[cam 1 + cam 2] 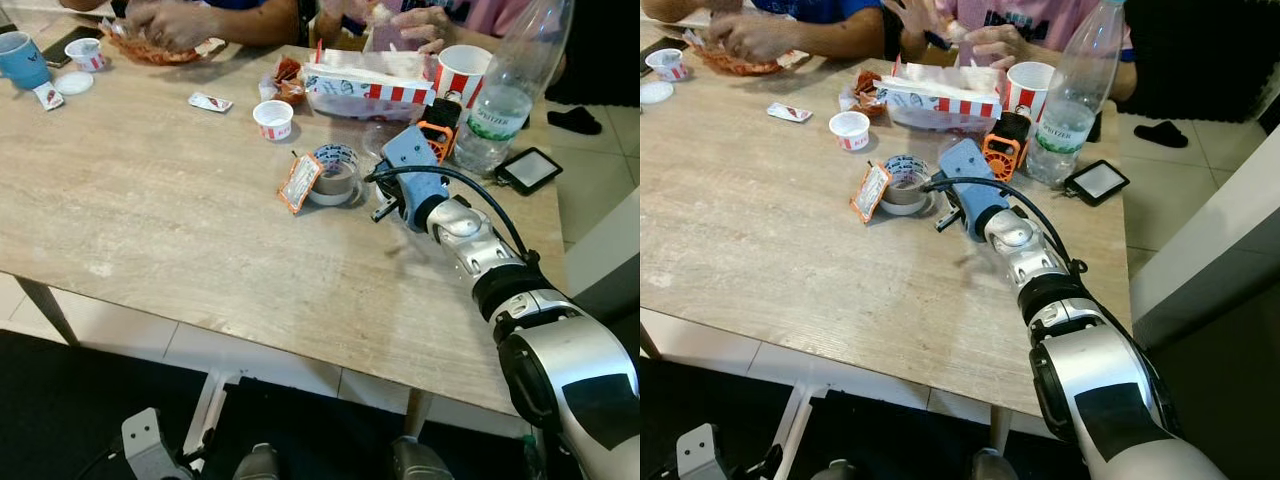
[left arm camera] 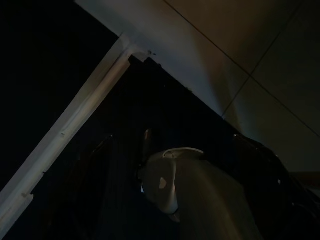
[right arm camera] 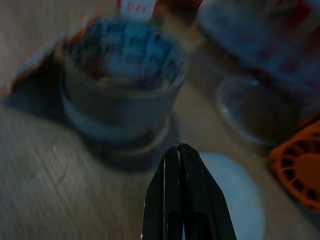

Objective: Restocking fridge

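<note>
Translucent plastic water bottle (image 1: 505, 85), tall and ribbed with a green label, stands at the far right of the pale wood-grain table (image 1: 150, 230). Just beside it the right gripper (image 3: 179, 150) reaches low over the tabletop, black fingers pressed together empty, near a tape roll (image 1: 335, 175).

Near edge of the worktop (image 1: 180, 250) lies bare — wide open wood on the robot's left of the tape roll (image 1: 335, 176), easy passage there. Right claw (image 3: 179, 150), fingers pressed together, sits just beside the tape roll. Beyond the roll it's crowded — a striped food box (image 1: 365, 88), a paper cup (image 1: 462, 70), an orange device (image 1: 440, 125) and a tall water bottle (image 1: 505, 90) stand close together, with people's hands (image 1: 170, 22) working at the far edge.
</note>
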Tool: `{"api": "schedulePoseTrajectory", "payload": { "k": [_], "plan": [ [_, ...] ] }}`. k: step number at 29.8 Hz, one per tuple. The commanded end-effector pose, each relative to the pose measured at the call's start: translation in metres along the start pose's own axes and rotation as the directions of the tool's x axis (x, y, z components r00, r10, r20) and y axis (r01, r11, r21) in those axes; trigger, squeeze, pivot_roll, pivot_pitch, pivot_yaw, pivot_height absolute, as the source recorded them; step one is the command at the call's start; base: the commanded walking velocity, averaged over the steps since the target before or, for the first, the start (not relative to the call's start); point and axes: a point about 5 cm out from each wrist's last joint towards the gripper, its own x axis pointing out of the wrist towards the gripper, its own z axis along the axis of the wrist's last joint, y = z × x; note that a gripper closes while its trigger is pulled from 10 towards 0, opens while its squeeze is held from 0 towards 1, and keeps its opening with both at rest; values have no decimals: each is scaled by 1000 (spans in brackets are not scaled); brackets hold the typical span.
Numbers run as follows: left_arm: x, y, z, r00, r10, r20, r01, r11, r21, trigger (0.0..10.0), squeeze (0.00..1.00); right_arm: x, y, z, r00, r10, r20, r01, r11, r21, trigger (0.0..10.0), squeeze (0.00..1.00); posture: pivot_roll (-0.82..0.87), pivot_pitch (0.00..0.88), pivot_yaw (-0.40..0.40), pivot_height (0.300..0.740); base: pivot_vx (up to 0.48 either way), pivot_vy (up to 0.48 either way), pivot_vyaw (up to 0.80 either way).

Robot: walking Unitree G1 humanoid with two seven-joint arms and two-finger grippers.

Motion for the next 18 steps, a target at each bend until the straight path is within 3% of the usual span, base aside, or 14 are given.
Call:
{"api": "schedulePoseTrajectory", "payload": {
  "k": [1,9,13,14,18],
  "plan": [
    [-5,6,-6,1000,2,-15,-2,1000,20,10000,0,1,5,-12,996,2,-88,-5,999,-39,10000,0,-3,261,-22,740,0,0,0],
    [-7,8,-7,1000,0,-16,0,1000,25,10000,0,-4,-11,-16,987,-64,-149,58,997,-42,10000,0,-5,247,-22,740,0,0,0],
    [-5,14,3,999,32,15,-32,999,1,10000,0,-5,-16,-11,991,-57,-121,56,998,-10,10000,0,-9,236,-26,740,0,0,0],
    [-3,15,9,999,32,27,-33,999,4,10000,0,-5,-15,-2,998,-1,-61,3,999,39,10000,0,-14,228,-27,740,0,0,0],
    [-2,13,11,999,27,32,-28,1000,9,10000,0,-4,-14,7,998,68,7,-69,994,79,10000,0,-17,225,-27,740,0,0,0]
  ]
}}
